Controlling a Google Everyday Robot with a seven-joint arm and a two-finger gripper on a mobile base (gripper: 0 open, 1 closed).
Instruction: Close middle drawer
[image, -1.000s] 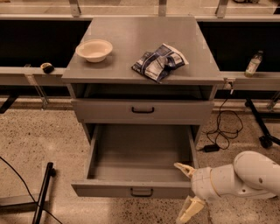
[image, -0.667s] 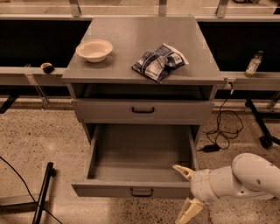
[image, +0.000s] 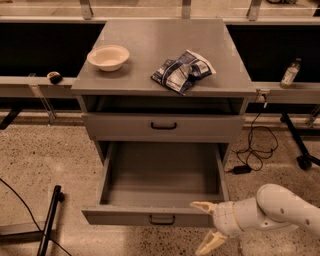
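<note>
- Hanging far out of the cabinet (image: 239, 106), the middle drawer (image: 150, 216) shows its whole bare inside. Its front, with the small dark handle, sits well forward of the cabinet's face.
- The end effector (image: 207, 225) is low in front of the cabinet, by the right end of that drawer front. Its two pale fingers are spread apart and clamp nothing.
- The upper finger lies at the top edge of the drawer front. I cannot tell whether it presses on it.
- On the cabinet's tabletop (image: 150, 40), a bowl (image: 108, 56) and a crumpled snack bag (image: 182, 71) lie apart from each other, out of the way.
- By my reckoning, none of the closing is done. The whole push back into the cabinet is left, until the front sits flush under the closed upper drawer (image: 125, 127).
</note>
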